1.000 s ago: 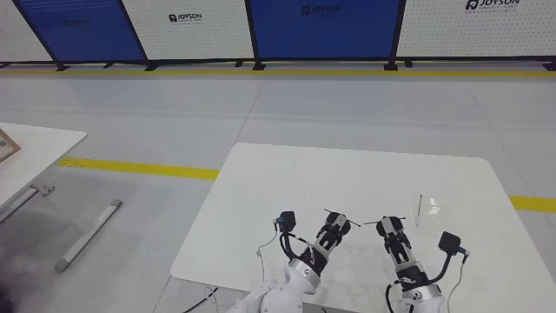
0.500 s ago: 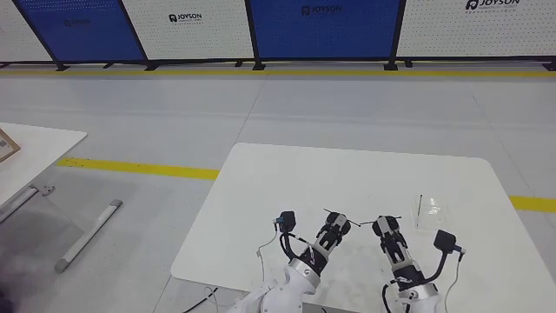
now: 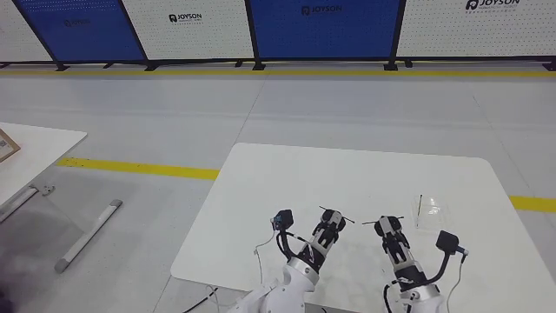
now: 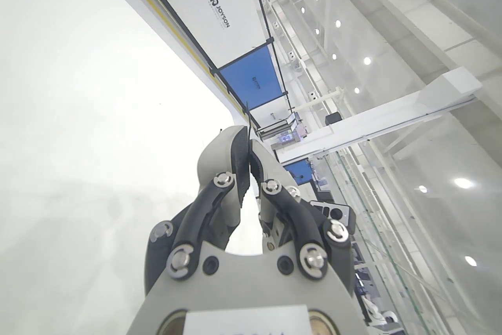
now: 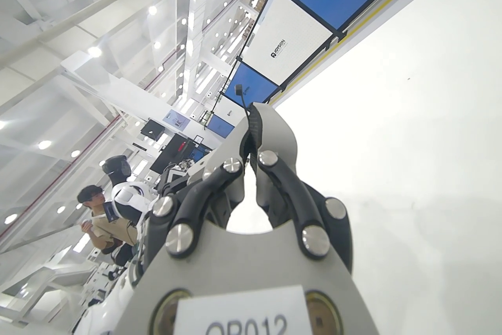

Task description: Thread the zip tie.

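My left claw (image 4: 248, 136) is clamped on the zip tie tail (image 4: 247, 114), my right claw (image 5: 251, 121) on the stalk below the zip tie head (image 5: 238, 89). Over the tabletop (image 3: 304, 174) the head sits at three o'clock of the tail, apart. Beyond, between two and three o'clock, a clear tray (image 3: 437, 215).

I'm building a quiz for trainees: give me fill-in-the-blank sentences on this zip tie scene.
The left hand is ___ on a thin strip. The right hand pinches a ___ zip tie below its head. Both hands hover above a ___ table. Missing: shut; black; white.
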